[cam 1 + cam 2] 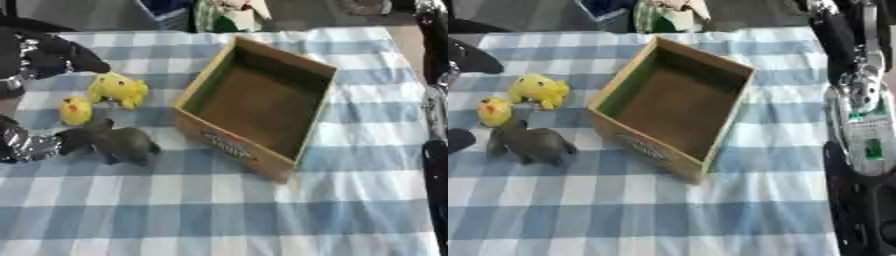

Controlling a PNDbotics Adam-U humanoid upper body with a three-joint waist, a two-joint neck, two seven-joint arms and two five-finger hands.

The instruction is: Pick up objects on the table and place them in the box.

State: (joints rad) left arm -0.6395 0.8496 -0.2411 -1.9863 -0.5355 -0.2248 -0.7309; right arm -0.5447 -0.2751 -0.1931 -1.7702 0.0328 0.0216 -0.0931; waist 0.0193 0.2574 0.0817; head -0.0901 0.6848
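Note:
An open wooden box [233,147] with a label on its near wall stands askew mid-table, with nothing inside. To its left lie a yellow plush toy [119,89], a smaller yellow chick-like toy [75,110] and a grey animal toy [121,143]. My left hand [42,54] comes in from the left edge, open, its fingers stretched above the yellow toys. Its lower part [24,145] is held well above the table, clear of the grey toy. My right arm [861,107] runs down the right edge, beside the box and clear of it; its hand is not distinct.
The blue-and-white checked cloth [219,215] covers the table, bare across the front. At the far edge stand a dark blue item [171,11] and a green-and-white item [229,16]. The table's right edge lies near my right arm.

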